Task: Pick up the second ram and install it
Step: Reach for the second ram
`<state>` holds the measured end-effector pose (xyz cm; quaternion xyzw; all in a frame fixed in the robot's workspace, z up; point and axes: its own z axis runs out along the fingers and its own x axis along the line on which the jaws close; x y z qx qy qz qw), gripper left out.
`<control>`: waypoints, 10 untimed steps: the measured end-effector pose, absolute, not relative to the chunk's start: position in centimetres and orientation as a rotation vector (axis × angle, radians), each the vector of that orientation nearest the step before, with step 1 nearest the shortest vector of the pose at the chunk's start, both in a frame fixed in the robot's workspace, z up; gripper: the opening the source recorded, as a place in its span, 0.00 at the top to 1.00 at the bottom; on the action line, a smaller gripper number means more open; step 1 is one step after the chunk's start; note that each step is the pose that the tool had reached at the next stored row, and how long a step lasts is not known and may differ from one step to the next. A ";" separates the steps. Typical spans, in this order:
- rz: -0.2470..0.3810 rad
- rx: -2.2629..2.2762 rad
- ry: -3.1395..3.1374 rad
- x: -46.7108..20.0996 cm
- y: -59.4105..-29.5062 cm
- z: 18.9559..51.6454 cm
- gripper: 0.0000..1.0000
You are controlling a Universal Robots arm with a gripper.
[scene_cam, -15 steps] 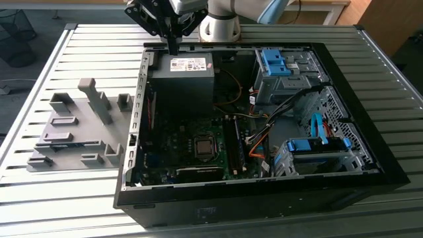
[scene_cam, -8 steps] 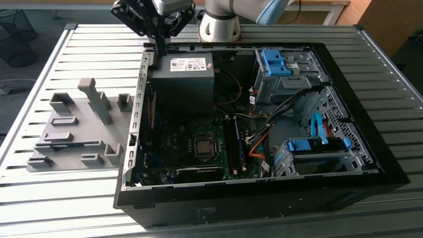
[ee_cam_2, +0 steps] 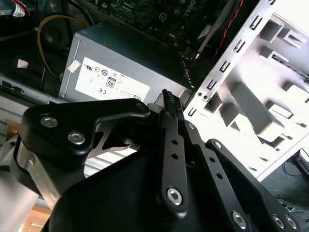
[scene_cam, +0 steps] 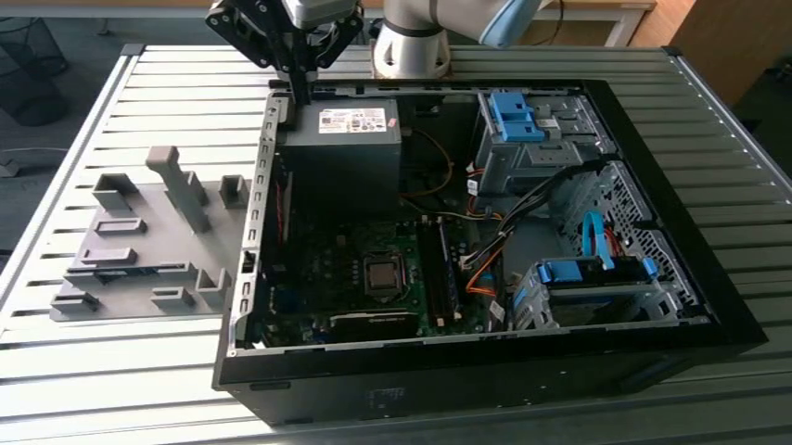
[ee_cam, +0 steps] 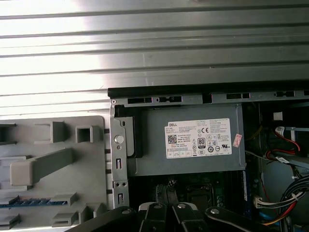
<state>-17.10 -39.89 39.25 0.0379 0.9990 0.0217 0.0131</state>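
Exterior view: the pincer [scene_cam: 300, 95] hangs point-down over the rear corner of the case [scene_cam: 495, 375], just above the PSU [scene_cam: 340, 153].
Pincer state: the jaws are closed together with nothing between them. In the second wrist view the pincer [ee_cam_2: 169, 100] tapers to a single tip.
Ram: the ram [scene_cam: 130, 271] lies in a groove of the grey fixture [scene_cam: 148, 222], outside the case. It shows as a blue strip [ee_cam: 29, 202] in the first wrist view.
Direction: the ram is well apart from the pincer, toward the exterior view's left and nearer that camera, beyond the case's side wall.
Long axis: flat and level, running roughly along the case's rear wall and so crosswise to the slots [scene_cam: 436, 269].
Surface: the fixture rests on a ribbed metal table [scene_cam: 124, 371]. Raised blocks stand between the pincer and the ram.
Room: open above the ram's groove and tight at its sides, as far as I can judge.
Task state: the ram is not yet picked up.
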 end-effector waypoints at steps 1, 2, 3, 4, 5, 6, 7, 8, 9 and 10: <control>0.068 0.118 3.113 -17.1 -39.9 39.3 0.89; 0.068 0.118 3.112 -17.1 -39.9 39.2 0.89; 0.068 0.118 3.112 -17.1 -39.9 39.2 0.89; 0.068 0.118 3.112 -17.1 -39.9 39.3 0.89; 0.068 0.118 3.113 -17.1 -39.9 39.3 0.89; 0.068 0.118 3.112 -17.2 -39.9 39.3 0.89; 0.068 0.118 3.113 -17.3 -39.9 39.3 0.89; 0.068 0.118 3.113 -17.3 -39.9 39.3 0.89; 0.068 0.118 3.113 -17.3 -39.9 39.3 0.89; 0.068 0.118 3.113 -17.3 -39.9 39.3 0.89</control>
